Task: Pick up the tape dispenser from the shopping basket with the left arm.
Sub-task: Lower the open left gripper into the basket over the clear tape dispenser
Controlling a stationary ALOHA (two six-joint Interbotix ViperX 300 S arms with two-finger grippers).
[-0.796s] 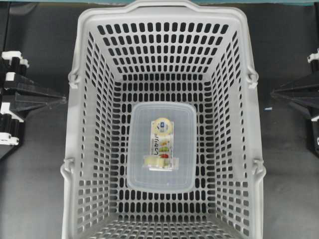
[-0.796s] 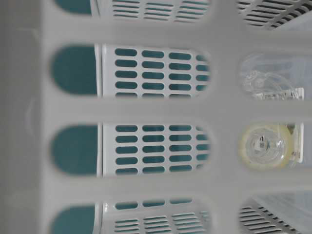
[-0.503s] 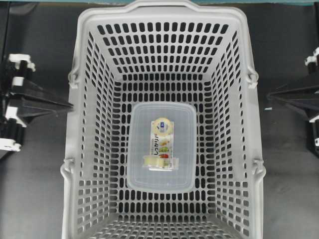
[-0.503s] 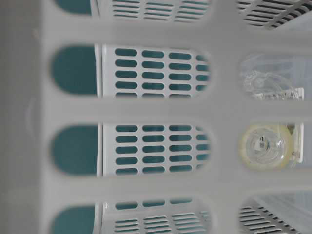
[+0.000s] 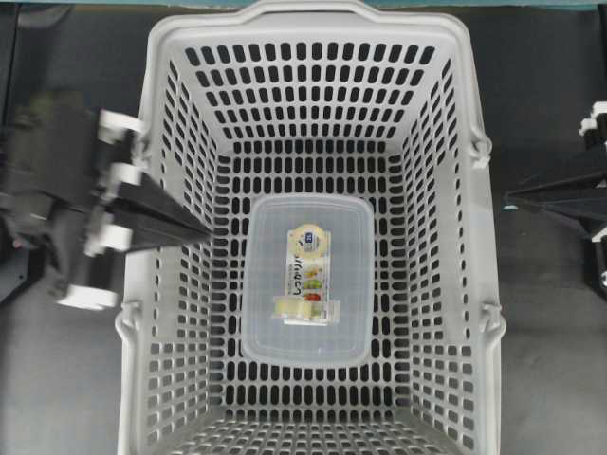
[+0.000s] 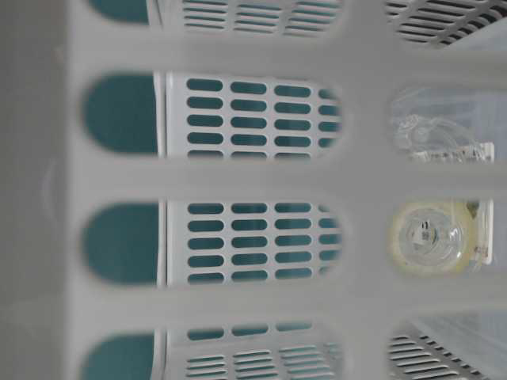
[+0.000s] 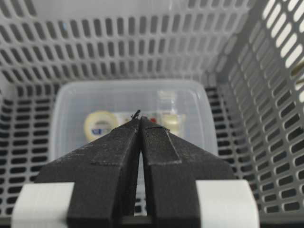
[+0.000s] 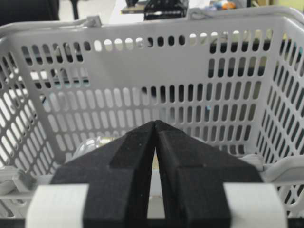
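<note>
Left arm reaching in over the basket wall, packet not yet touched.

The left arm [image 5: 66, 204] has its jaws pressed together, tips over the basket [image 5: 313, 28] wall, probably closed to pass the rim. The tape dispenser [image 5: 307, 275] lies on a clear tub [image 5: 356, 284] at the floor's middle, well apart from both arms. The right arm [image 5: 560, 194], jaws also together, waits outside over the table [image 5: 550, 379].

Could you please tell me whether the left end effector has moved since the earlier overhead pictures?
Yes. The left end effector has moved rightward in the overhead view, from outside the shopping basket to over its left wall.
</note>
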